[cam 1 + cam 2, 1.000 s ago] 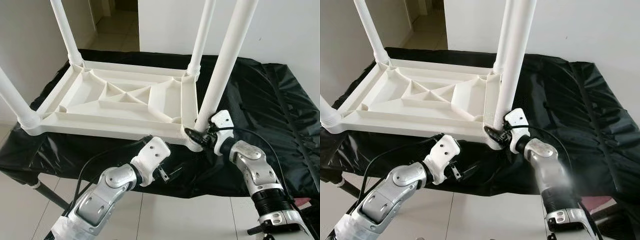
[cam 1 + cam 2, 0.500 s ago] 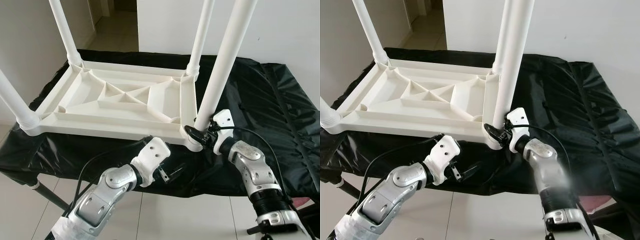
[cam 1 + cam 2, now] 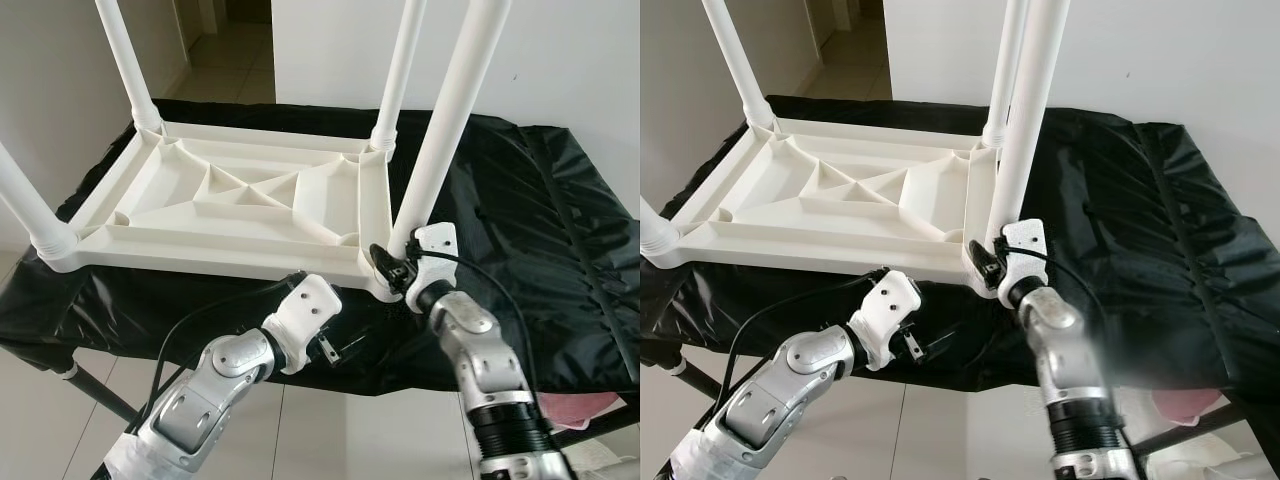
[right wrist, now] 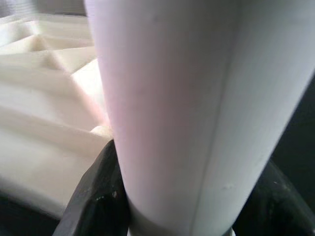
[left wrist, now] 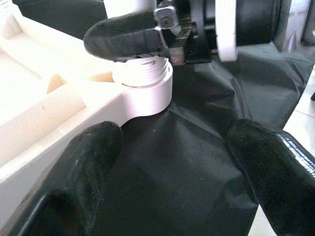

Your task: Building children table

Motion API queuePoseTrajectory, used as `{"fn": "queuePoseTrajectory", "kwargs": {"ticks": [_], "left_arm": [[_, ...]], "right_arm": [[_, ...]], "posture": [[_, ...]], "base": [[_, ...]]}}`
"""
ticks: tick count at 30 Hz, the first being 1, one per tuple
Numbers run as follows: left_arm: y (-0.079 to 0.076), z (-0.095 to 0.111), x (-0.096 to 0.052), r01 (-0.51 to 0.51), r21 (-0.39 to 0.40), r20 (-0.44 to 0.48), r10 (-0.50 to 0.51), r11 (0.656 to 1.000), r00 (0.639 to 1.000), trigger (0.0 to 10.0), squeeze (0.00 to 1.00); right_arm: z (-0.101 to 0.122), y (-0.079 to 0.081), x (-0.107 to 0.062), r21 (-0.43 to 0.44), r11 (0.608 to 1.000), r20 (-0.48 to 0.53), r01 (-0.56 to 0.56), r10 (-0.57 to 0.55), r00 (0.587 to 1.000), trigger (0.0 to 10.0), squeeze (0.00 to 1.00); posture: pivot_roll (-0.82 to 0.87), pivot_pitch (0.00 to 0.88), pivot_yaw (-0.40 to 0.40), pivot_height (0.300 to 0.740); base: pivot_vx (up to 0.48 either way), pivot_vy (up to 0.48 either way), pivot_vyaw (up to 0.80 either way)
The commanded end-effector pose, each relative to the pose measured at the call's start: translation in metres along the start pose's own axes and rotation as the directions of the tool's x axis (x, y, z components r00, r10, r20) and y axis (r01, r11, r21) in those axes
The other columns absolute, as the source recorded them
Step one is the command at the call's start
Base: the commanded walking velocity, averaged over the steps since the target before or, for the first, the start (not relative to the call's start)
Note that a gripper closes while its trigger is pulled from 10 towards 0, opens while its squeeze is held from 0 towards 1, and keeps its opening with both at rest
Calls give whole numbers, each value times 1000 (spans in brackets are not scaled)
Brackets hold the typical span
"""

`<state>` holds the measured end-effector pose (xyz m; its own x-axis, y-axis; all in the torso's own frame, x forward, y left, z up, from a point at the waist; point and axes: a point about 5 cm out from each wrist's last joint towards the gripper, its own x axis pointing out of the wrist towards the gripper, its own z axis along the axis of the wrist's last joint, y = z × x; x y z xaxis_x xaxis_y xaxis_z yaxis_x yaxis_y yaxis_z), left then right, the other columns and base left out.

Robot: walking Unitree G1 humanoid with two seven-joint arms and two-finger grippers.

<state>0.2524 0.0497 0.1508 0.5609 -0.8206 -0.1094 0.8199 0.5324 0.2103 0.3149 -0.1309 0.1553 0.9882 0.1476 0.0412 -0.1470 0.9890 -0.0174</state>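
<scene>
Looking down at the white children table (image 3: 240,205), upside down on the worktop (image 3: 520,200) that is draped in black cloth, ribbed underside facing up. Four white legs stand up from its corners: two far ones (image 3: 125,60) and (image 3: 398,70), one at near left (image 3: 25,205), and the near right leg (image 3: 445,120), which leans a bit to the right as it rises.

My right tool (image 3: 392,265) is clamped around the base of that near right leg, just above the threaded collar where it enters the corner socket (image 5: 142,88). In the right wrist view the leg (image 4: 197,113) sits between both black fingers (image 4: 101,196), fingers touching it on either side, so the tool is holding the leg.

My left tool (image 3: 338,350) sits lower, below the near edge of the children table and above the black cloth on the worktop, near the same corner but apart from it. In the left wrist view its fingers (image 5: 83,172) are spread wide with nothing between them, cloth behind, left finger close under the white frame edge.

White wall behind, tiled floor (image 3: 330,430) below
</scene>
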Motion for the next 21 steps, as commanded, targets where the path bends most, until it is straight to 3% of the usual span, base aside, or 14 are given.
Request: {"fn": "queuePoseTrajectory", "kwargs": {"ticks": [1, 2, 4, 9, 12, 13, 19, 21], "left_arm": [[-4, -4, 1, 52, -1, -14, -52, 999, 999, 10000, 0], [-4, -4, 0, 51, -2, -15, -51, 999, 999, 10000, 0], [-4, -4, 0, 49, -2, -16, -49, 999, 999, 10000, 0], [-1, -5, -2, 36, -7, -20, -36, 999, 999, 10000, 0], [-1, -5, -2, 35, -6, -21, -35, 999, 999, 10000, 0], [-1, -4, -3, 33, -6, -20, -33, 999, 999, 10000, 0], [0, -4, -4, 22, -10, -21, -22, 1000, 1000, 10000, 0], [0, -4, -4, 20, -9, -21, -20, 1000, 1000, 10000, 0]], "right_arm": [[-7, -3, -6, 26, 983, -30, 183, -182, 983, 10000, 0], [-6, -3, -9, 39, 967, -26, 251, -251, 968, 10000, 0], [-6, -2, -11, 54, 957, -30, 285, -283, 959, 10000, 0], [-3, 11, -11, 105, 972, -29, 209, -207, 978, 10000, 0], [-1, 11, -11, 105, 975, -19, 196, -196, 981, 10000, 0], [0, 10, -11, 122, 975, -11, 185, -185, 983, 10000, 1000], [3, 7, -12, 136, 971, 4, 195, -197, 980, 10000, 1000], [9, -2, -11, 125, 981, 43, 146, -153, 987, 10000, 1000]], "posture": [[-29, 81, -15, 740], [-29, 81, -15, 740], [-29, 81, -15, 740], [-29, 90, -8, 740], [-26, 93, -10, 740], [-25, 94, -11, 740], [-27, 103, -17, 740], [-26, 104, -19, 740]], "base": [[0, 0, 0], [0, 0, 0], [0, 0, 0], [0, 0, 0], [0, 0, 0], [0, 0, 0], [0, 0, 0], [0, 0, 0]]}}
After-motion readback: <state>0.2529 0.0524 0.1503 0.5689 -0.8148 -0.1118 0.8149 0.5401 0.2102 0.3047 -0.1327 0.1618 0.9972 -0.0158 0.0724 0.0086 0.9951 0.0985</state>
